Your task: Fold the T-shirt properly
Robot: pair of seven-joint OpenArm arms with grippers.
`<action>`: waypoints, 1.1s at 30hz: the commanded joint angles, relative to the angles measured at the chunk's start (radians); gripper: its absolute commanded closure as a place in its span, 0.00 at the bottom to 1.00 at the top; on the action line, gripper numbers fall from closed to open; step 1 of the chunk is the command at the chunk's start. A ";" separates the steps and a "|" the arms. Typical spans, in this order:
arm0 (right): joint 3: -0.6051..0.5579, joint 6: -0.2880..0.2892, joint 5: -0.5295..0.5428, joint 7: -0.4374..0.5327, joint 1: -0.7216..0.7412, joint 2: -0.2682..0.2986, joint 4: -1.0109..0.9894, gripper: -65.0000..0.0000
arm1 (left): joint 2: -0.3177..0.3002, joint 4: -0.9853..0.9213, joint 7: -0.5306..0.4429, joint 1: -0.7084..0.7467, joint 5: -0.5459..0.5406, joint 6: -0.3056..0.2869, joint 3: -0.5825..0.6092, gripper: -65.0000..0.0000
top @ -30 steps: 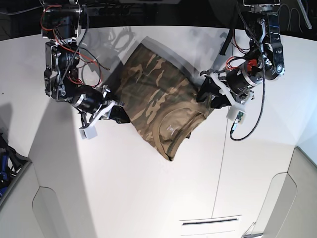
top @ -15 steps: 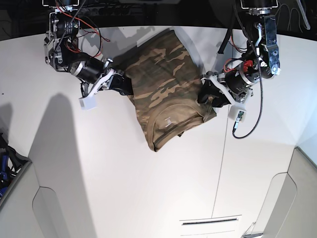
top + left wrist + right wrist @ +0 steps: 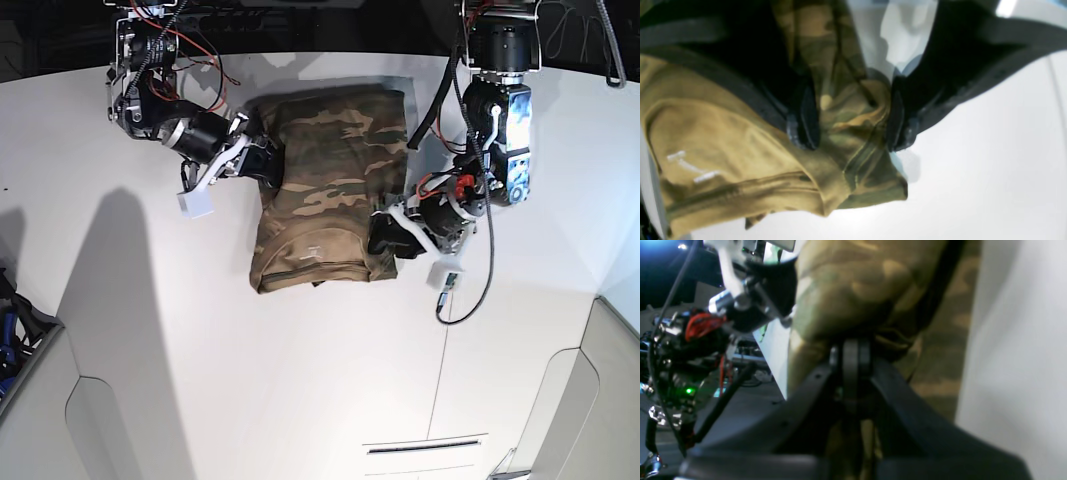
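Left end effector [image 3: 850, 123] has its two black fingers [image 3: 806, 123] standing wide with a thick bunch of shirt [image 3: 330, 190] between them, so it is grasping the cloth at the corner beside the collar; in the base view this end effector [image 3: 385, 237] sits at the shirt's lower right corner. Right end effector [image 3: 853, 353] is clenched tight, its pads pressed together on a pinch of the shirt's edge [image 3: 853, 290], and in the base view it [image 3: 262, 160] meets the shirt at the upper left edge. Both arms reach in from beyond the shirt's far edge. Folded into a rough rectangle, the shirt lies on the white bench [image 3: 300, 380], camouflage side up, with the plain tan inside of the neck area and a small white label [image 3: 312, 250] showing near its lower edge. From the left wrist view the tan inner cloth with white label stitching [image 3: 690, 166] hangs to one side of the held bunch. A seam [image 3: 440, 350] in the bench runs away from the shirt's lower right corner.
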 commanded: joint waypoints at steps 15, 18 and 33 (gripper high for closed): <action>0.003 0.002 -0.029 -0.037 -0.015 0.071 0.156 1.00 | -0.085 0.198 0.068 0.014 -0.019 0.004 0.033 0.44; 0.003 0.002 -0.033 -0.041 -0.038 0.123 0.228 1.00 | -0.121 0.275 0.068 0.073 -0.021 0.013 0.027 0.44; 0.003 0.001 0.117 -0.145 -0.171 0.372 0.327 1.00 | -0.138 0.554 0.137 0.543 -0.103 -0.012 -0.259 0.44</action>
